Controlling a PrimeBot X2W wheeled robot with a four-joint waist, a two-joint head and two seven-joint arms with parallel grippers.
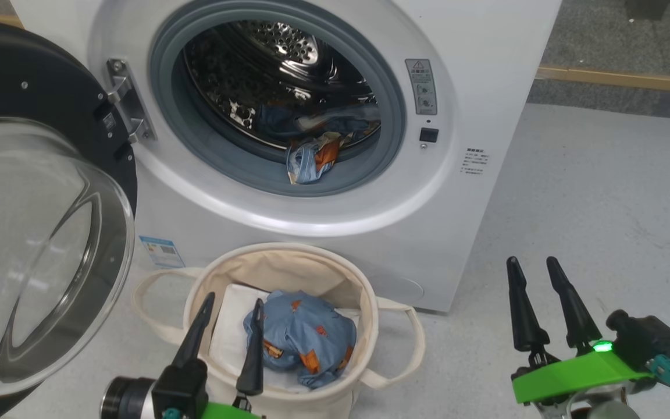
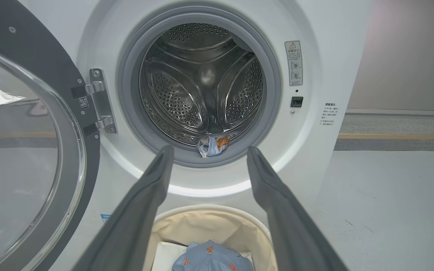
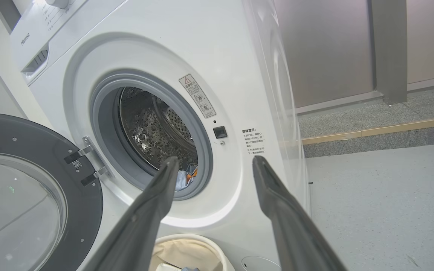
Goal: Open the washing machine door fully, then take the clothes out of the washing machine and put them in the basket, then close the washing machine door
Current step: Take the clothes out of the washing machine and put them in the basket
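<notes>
I reckon the basket (image 1: 364, 291) sits below the drum (image 1: 265, 70) so the clothes (image 1: 312, 160) travel little; my left tool (image 1: 234, 299) and right tool (image 1: 531, 261) hang released, empty.

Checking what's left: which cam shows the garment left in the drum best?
Head view: the blue-and-orange garment lies on the grey seal, largest and unobstructed. Left wrist view shows it small; right wrist view half hides it behind a finger.

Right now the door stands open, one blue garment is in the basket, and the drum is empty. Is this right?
Not the drum: the head view shows another blue garment at its lip. The door is open, one garment is in the basket.
</notes>
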